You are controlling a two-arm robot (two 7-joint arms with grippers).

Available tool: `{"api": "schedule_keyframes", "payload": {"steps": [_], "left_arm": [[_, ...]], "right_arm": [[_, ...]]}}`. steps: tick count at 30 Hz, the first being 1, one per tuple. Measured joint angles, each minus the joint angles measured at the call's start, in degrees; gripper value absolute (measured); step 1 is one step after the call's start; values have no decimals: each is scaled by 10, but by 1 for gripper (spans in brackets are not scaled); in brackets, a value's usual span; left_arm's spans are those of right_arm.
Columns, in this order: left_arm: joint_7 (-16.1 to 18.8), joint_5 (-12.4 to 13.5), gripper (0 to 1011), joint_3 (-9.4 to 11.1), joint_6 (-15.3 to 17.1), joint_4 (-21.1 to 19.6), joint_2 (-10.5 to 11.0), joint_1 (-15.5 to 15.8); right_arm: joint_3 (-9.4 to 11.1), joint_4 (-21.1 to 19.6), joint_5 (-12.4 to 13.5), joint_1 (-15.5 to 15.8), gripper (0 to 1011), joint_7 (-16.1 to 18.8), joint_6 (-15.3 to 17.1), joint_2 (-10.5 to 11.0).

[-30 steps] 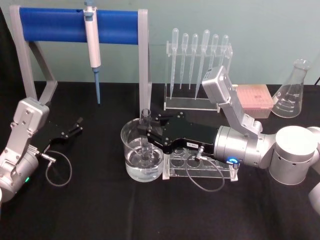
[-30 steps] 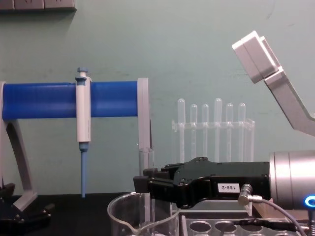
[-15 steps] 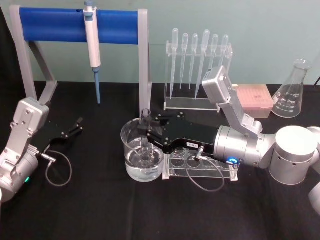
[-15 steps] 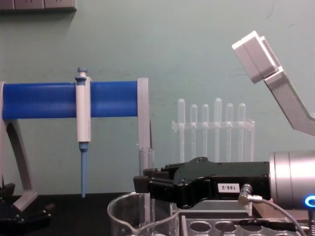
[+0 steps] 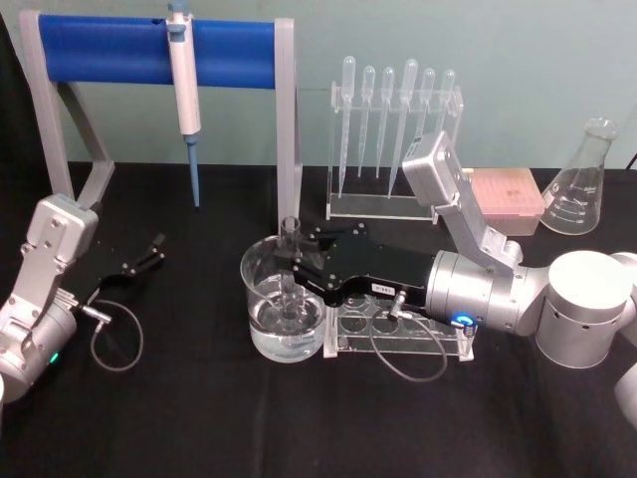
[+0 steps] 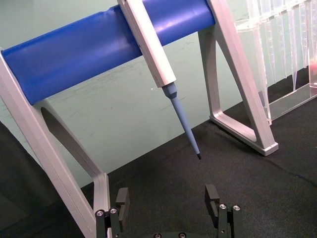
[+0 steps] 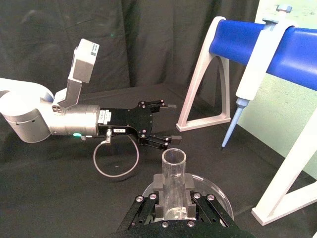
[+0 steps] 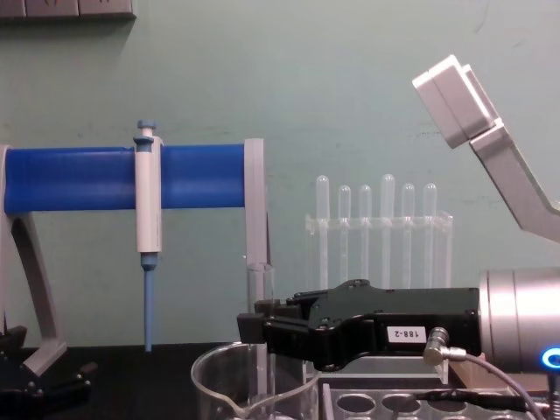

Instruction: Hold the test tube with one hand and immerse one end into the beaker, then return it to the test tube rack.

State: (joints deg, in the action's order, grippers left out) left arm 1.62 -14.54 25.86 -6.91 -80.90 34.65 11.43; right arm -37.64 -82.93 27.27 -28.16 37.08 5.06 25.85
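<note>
The test tube (image 5: 291, 235) stands upright inside the beaker (image 5: 255, 289), its lower end down in the liquid and its flared rim above the beaker's rim. My right gripper (image 5: 291, 267) reaches in from the right and is shut on the tube's middle. In the right wrist view the test tube (image 7: 173, 171) sits clamped between the black jaws over the beaker (image 7: 217, 190). In the chest view the test tube (image 8: 260, 284) rises above the right gripper (image 8: 254, 331) and the beaker (image 8: 229, 385). My left gripper (image 5: 151, 252) rests open at the far left, holding nothing.
A blue-bar stand (image 5: 119, 50) with a hanging pipettor (image 5: 184, 85) stands at the back left. A pipette rack (image 5: 395, 139) is behind the beaker. A clear rack with round holes (image 5: 398, 329) lies under my right wrist. A pink box (image 5: 506, 194) and a flask (image 5: 582, 184) sit at the back right.
</note>
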Motion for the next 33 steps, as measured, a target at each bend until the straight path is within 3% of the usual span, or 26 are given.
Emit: {"api": "schedule_keyframes", "payload": {"steps": [33], "left_arm": [[0,0,1000,0,0,0,0,0]], "right_arm": [[0,0,0,0,242,0,0,0]]}}
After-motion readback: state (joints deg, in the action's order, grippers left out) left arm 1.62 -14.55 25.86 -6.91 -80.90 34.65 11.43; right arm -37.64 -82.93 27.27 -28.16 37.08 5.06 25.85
